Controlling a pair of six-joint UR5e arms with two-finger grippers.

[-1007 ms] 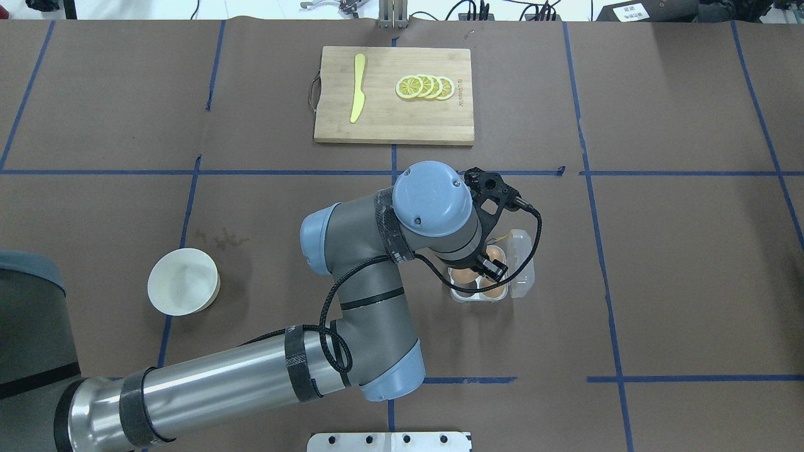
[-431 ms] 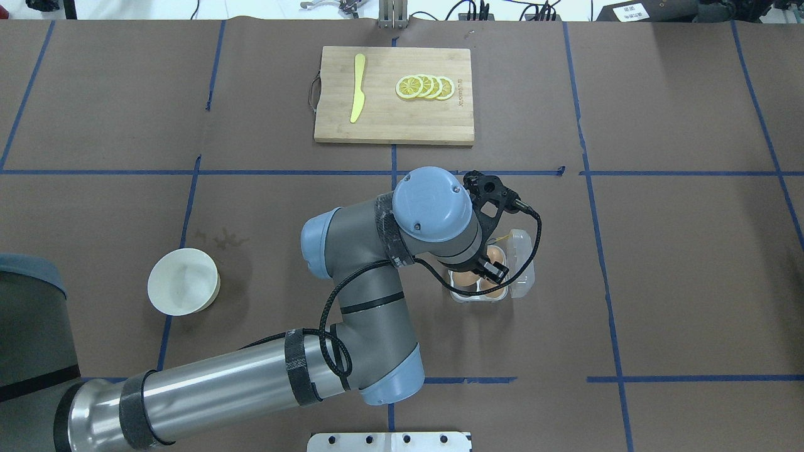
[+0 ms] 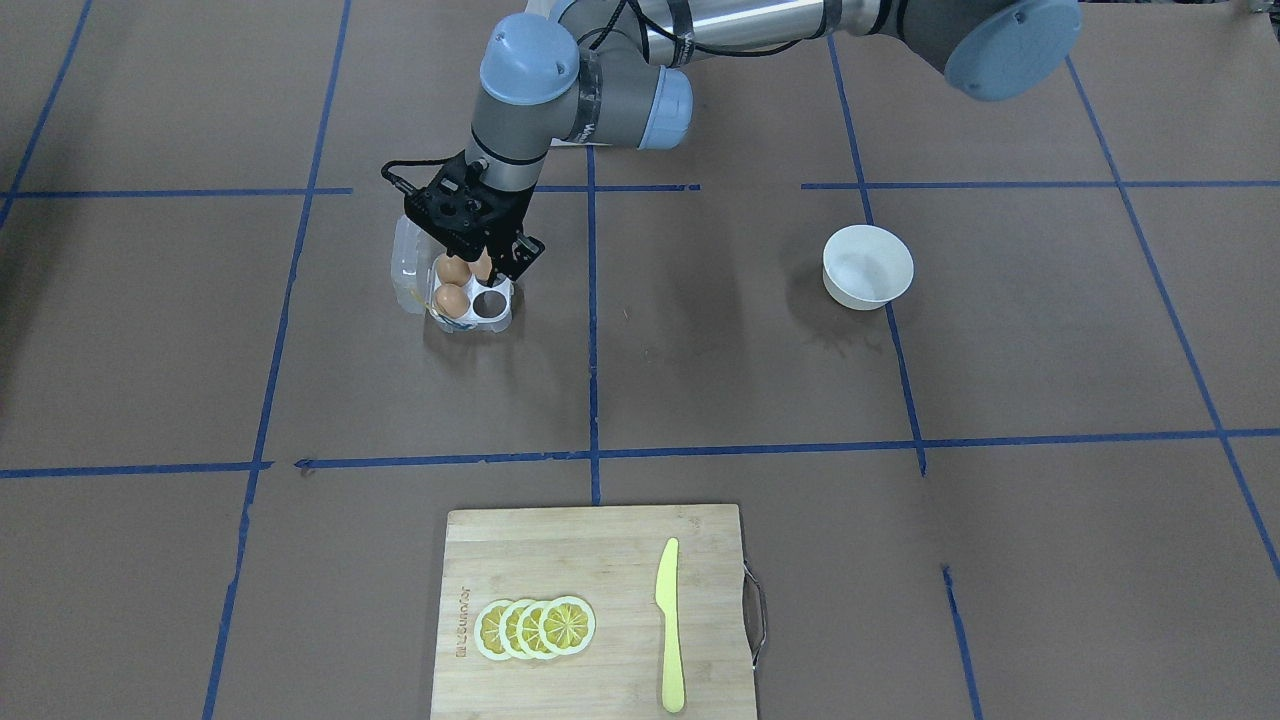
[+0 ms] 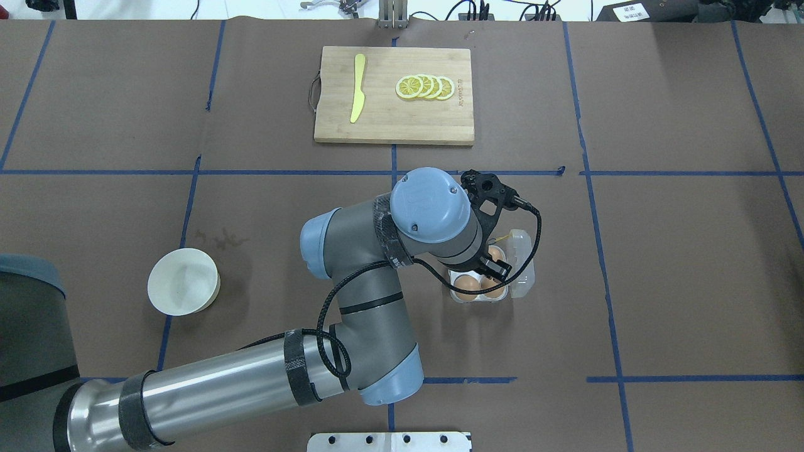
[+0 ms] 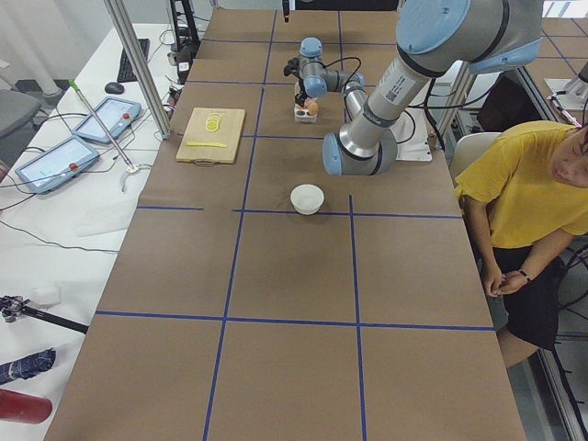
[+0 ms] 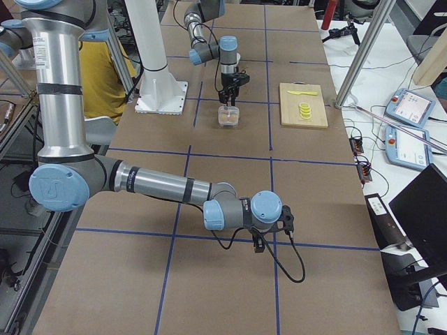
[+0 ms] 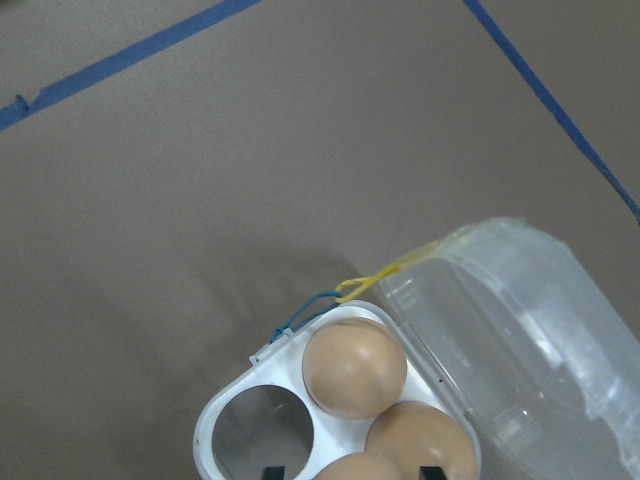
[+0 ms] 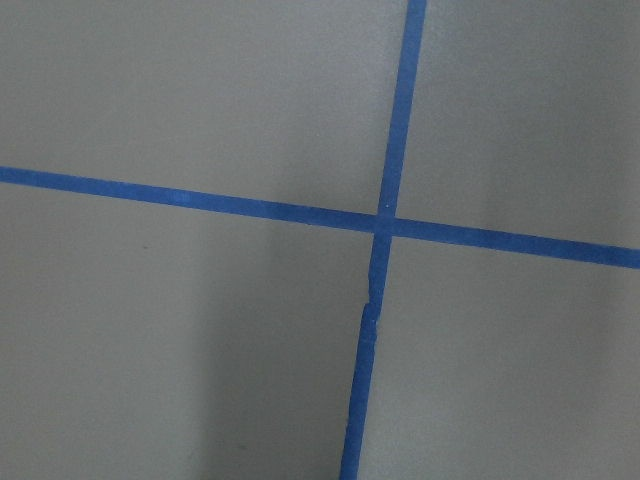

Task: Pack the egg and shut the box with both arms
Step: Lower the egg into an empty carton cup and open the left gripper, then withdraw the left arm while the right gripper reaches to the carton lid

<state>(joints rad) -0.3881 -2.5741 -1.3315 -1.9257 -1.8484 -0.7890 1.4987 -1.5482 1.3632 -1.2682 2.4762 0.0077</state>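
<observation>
The clear box stands open at mid-table, its lid folded out to the side, yellow string at the hinge. It holds three orange-brown eggs; one cell is bare. My left gripper hangs right over the box, fingers spread on both sides of the egg in the near cell, which sits in the cell. My right gripper hovers low over bare table far off; I cannot tell if it is open or shut.
A white bowl stands to the left of the box. A wooden cutting board with lemon slices and a yellow knife lies at the far side. A person in yellow sits beside the table.
My left wrist has hardly moved. The box has stayed put, but the near egg has gone down into its cell.
</observation>
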